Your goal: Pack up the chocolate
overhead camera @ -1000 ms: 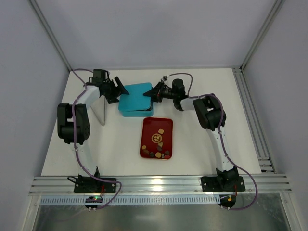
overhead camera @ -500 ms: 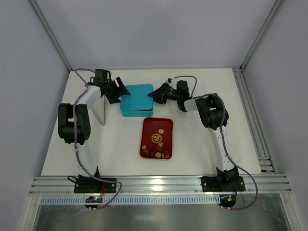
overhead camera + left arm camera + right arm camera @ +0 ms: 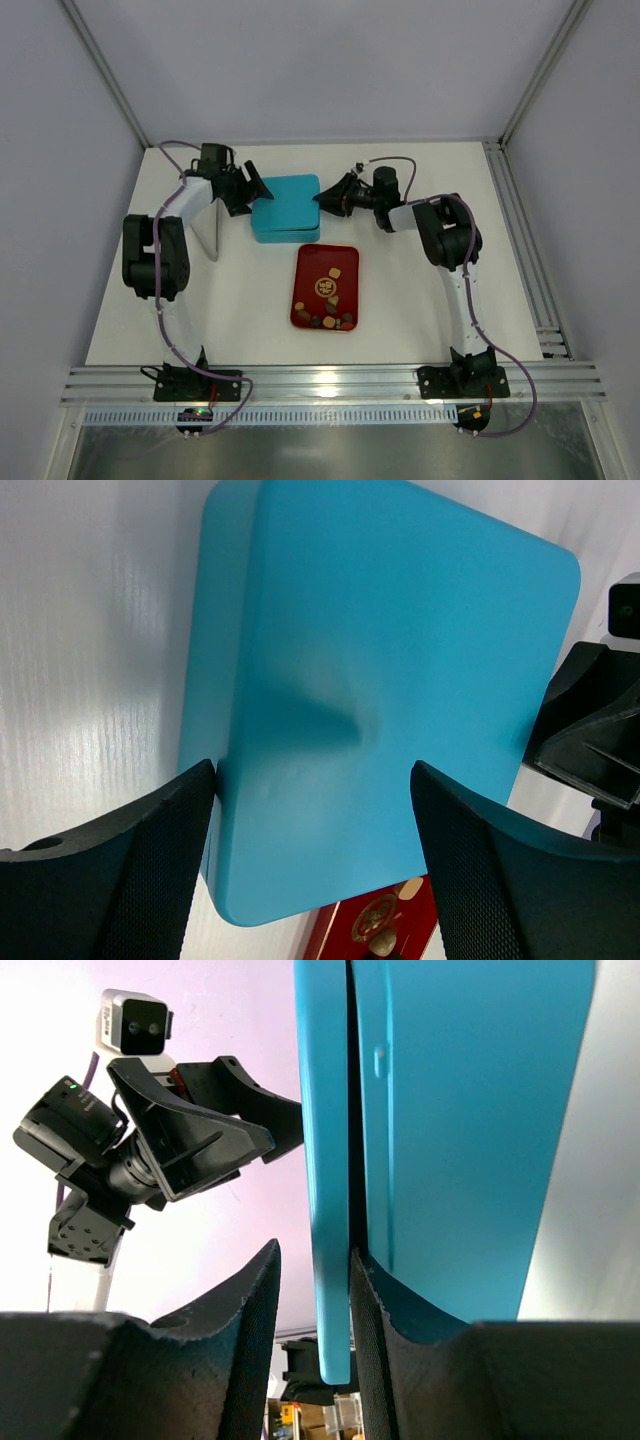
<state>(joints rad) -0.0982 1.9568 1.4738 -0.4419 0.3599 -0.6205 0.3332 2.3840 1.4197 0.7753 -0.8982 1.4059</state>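
**Chocolate not yet packed; box lid being worked**

Chocolate (image 3: 333,318) lies in a closed red box (image 3: 308,262) at mid-desk, most pieces pictured toward the lid's near end. It is not in the teal box.

The teal box (image 3: 285,207) sits just beyond the red box's far end, flat on the desk (image 3: 420,290). From above it reads as shut.

Left end effector (image 3: 262,190) is at the box's left end, fingers spread wide and holding nothing. The box top shows between them in the wrist view.

Right end effector (image 3: 322,198) is at the box's right end. Its fingers are narrowly apart around the thin edge of one box half (image 3: 325,1160), with a sliver of daylight on one side. I judge it is not clamped. A dark seam separates that half from the other.

Progress is early. The box has yet to be opened, and the red chocolate box remains to be transferred before closing.
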